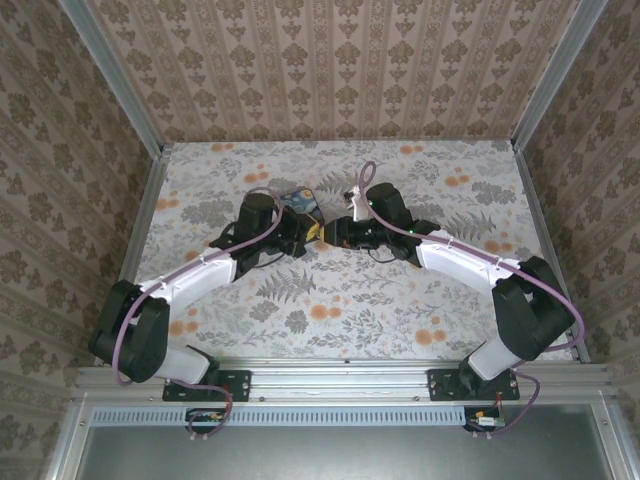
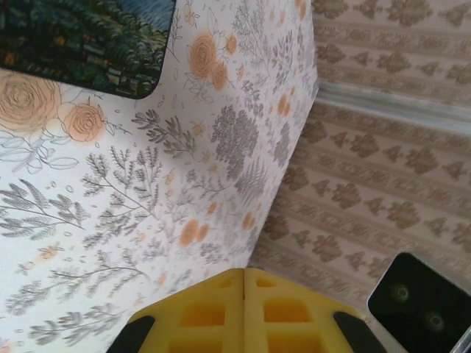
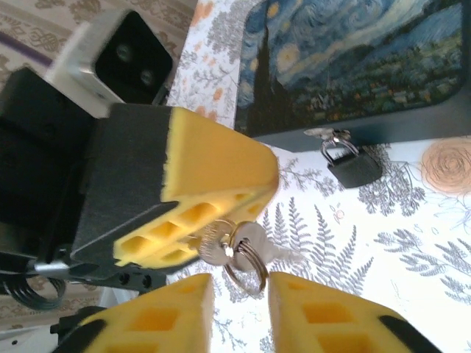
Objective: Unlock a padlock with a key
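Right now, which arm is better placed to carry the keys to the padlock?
Probably the right. The right hand, open, straddles the keys that the left hand pinches, and the padlock on the box lies ahead of it.

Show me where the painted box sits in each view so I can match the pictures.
Top view: box mid-table, just beyond the left claw.
Left wrist: top left corner.
Right wrist: upper right, padlock hanging at its front.
Shared landmark: the left claw's yellow fingers, bottom centre in its own view, left of centre in the right wrist view, shut on the keys.
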Available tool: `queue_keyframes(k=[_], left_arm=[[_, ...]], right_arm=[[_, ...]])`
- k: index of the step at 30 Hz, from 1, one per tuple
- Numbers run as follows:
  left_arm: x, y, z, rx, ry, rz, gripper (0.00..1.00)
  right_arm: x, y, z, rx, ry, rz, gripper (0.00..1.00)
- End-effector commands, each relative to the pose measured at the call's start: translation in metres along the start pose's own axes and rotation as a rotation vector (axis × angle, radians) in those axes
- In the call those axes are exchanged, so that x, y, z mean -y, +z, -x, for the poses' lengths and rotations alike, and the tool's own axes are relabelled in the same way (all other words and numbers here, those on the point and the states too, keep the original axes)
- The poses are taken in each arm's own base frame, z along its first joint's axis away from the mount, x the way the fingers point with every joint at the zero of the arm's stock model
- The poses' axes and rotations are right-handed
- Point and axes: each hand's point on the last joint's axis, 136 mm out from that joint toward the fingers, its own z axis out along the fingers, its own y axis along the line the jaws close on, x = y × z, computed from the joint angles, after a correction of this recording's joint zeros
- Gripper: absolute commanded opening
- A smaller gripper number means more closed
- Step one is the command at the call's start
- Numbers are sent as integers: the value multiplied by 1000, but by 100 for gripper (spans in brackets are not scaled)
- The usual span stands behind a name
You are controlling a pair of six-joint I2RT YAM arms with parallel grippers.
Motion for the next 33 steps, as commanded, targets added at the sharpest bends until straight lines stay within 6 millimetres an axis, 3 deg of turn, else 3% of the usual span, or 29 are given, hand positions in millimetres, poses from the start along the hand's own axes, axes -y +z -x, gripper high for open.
queue_keyframes(k=[1,7,11,13,19,25,33], left_arm=[[33,-5,-10,-79,263,-63,0],[41,-3,-24,-151,488,-86,0],[49,-5,-32,-172,545,-127,0],[52,-6,-35,-178,558,-143,0],[60,-4,-41,-191,574,-177,0],[61,-1,-41,-189,545,-201,0],[62,-2,-48,-233,522,-229,0]], right_arm=[[-7,-17,-4,-12,-31,2,37],[-5,-41,0,22,-35,0,47],[-11,-44,3,39,-49,67,49],[-23,-55,11,86,-57,126,49],[-51,-54,16,88,-88,262,43],[-41,-41,15,81,-96,249,38],[-27,-34,16,91,-87,209,40]])
